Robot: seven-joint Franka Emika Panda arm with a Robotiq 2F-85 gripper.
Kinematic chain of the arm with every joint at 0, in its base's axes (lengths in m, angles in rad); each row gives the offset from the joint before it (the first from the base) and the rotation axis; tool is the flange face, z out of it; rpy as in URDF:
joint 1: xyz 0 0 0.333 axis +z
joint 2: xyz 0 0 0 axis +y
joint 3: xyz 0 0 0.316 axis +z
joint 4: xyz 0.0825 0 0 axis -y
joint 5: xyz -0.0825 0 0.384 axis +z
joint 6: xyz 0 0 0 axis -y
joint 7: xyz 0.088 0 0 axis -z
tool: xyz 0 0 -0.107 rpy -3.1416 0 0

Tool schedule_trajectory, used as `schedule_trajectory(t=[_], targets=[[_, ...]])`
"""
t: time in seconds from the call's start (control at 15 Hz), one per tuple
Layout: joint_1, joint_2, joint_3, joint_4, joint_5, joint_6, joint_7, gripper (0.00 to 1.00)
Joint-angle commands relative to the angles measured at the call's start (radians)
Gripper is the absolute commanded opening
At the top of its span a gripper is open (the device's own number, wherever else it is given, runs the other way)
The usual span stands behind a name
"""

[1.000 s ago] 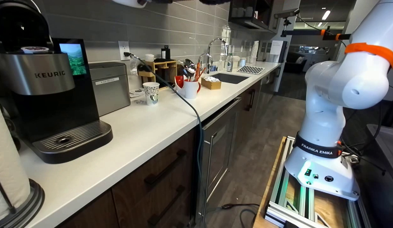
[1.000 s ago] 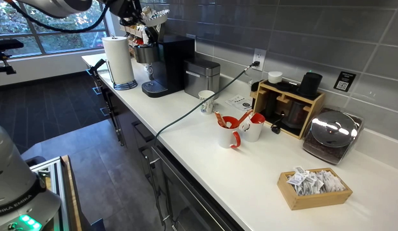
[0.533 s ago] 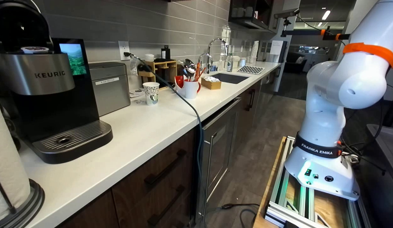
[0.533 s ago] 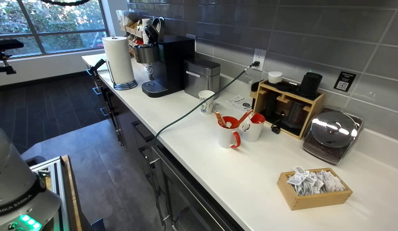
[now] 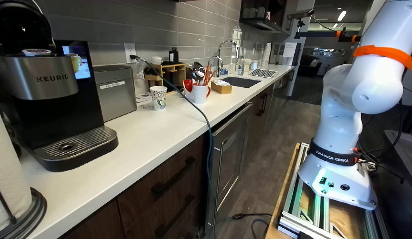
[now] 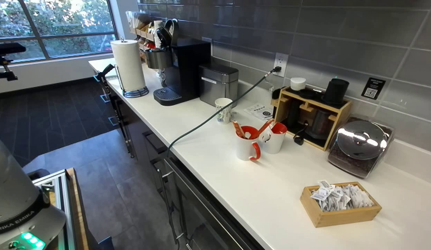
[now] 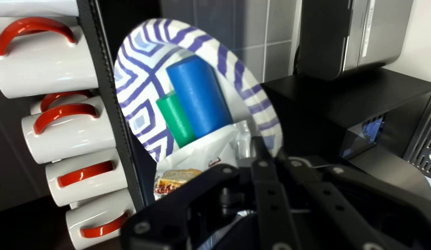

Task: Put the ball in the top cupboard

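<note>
1. Wrist view has the good stuff: only here do you get the gripper [image 7: 272, 152] and the bowl [image 7: 245, 81], which I'm reading as the task's "ball".
2. Fingers are closed, pinching the bowl's rim at its lower right end in that picture.
3. So the bowl's in the gripper's grasp, and from this angle it overlaps the edge of the dark cupboard shelf [image 7: 100, 55], near the white mugs [image 7: 48, 62] with red handles. Can't tell if it touches the shelf.
4. Its open side faces the wrist camera, so you look right into the purple-and-white inside. The outline comes out oval, long axis from upper left to lower right. The blue cylinder [image 7: 199, 95] and green cylinder [image 7: 175, 119] inside slant that way too, just steeper, next to a white wrapper [image 7: 201, 147]. Can't tell how level the bowl is.
5. In an exterior view you get the sink [image 5: 241, 82]; in an exterior view there's the big window [image 6: 69, 21].
6. In both exterior views: the arm [image 5: 340, 96], paper cup [image 5: 158, 98] and coffee machine [image 5: 56, 76].
</note>
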Motion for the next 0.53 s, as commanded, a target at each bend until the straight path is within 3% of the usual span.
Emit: schedule_trajectory(t=[0.0, 0.33, 0.47], targets=[[-0.01, -0.018, -0.015, 0.042, 0.051, -0.035, -0.07, 0.01], [-0.047, -0.036, -0.052, 0.128, 0.086, -0.048, -0.066, 0.01], [-0.052, -0.037, -0.037, 0.098, 0.071, -0.007, -0.062, 0.03]])
